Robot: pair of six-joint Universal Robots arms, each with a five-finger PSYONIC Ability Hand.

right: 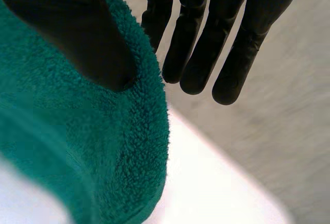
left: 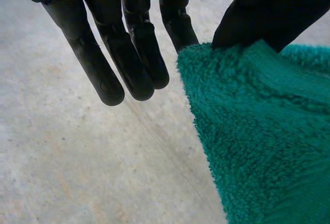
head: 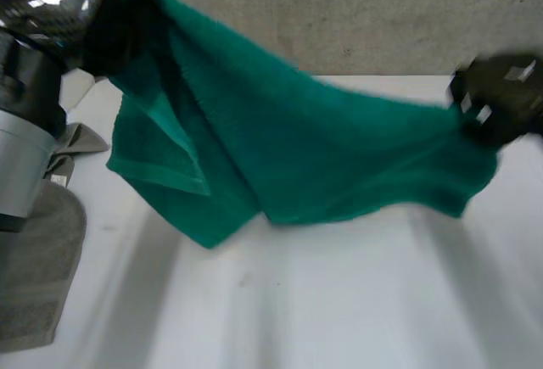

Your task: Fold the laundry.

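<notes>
A green terry towel [head: 288, 148] hangs stretched in the air between my two hands, above the white table [head: 339, 301]. Its lower part sags in folds toward the table on the left side. My left hand [head: 114, 42] holds the towel's high left corner. In the left wrist view that corner of the towel [left: 258, 131] is pinched between the thumb [left: 273, 13] and a straight finger, while the other fingers [left: 111, 64] hang free. My right hand [head: 501, 102] holds the right corner, lower down. In the right wrist view its thumb [right: 77, 33] presses the towel [right: 93, 147] against a finger.
A grey cloth [head: 34, 276] lies on the table at the near left, partly under my left arm [head: 30, 114]. Another grey piece [head: 81, 140] lies just behind it. A grey surface [head: 356, 13] lies beyond the table's far edge.
</notes>
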